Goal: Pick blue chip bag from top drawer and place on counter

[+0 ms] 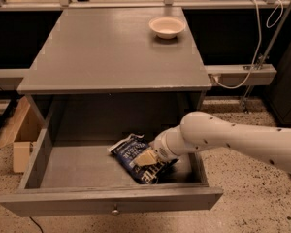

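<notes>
Tabletop: grey, flat | drawer: open beneath tabletop | my arm: enters drawer from right | blue chip bag: on drawer floor, right of centre | bowl: tabletop, far right | my gripper: on bag; spread or pinching, cannot tell

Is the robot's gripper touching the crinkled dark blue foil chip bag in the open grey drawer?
Yes. In the camera view the gripper sits low in the grey wooden drawer, overlapping the blue foil chip bag, and the bag has shifted under it.
</notes>
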Available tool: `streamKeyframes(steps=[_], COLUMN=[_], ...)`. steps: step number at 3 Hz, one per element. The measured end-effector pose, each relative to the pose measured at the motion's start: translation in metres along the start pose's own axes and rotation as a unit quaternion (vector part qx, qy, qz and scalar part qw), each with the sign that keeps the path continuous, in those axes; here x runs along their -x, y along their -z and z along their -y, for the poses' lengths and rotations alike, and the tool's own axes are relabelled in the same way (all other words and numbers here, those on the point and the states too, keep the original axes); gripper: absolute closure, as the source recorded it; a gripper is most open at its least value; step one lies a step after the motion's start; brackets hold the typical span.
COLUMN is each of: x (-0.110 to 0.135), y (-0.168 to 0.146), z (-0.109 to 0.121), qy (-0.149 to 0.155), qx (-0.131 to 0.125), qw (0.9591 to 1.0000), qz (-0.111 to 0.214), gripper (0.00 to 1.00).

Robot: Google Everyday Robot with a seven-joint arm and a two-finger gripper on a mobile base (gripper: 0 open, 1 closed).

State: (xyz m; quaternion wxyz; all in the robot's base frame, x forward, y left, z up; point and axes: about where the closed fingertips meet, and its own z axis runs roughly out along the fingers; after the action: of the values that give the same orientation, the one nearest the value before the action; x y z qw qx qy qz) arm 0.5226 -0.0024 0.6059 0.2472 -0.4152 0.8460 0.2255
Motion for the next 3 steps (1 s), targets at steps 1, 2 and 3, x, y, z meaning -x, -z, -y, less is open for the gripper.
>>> streamKeyframes(steps=[1, 2, 3], x=[-0.002, 0.001, 0.022], y=[0.004, 0.019, 0.057], z=[-0.001, -0.003, -0.01], qy=[-0.002, -0.007, 0.01], qx=[0.001, 0.016, 0.035], qw=[1.0, 0.9989, 0.9925], qz=[0.009, 0.044, 0.117], gripper=[0.65, 0.96, 1.0])
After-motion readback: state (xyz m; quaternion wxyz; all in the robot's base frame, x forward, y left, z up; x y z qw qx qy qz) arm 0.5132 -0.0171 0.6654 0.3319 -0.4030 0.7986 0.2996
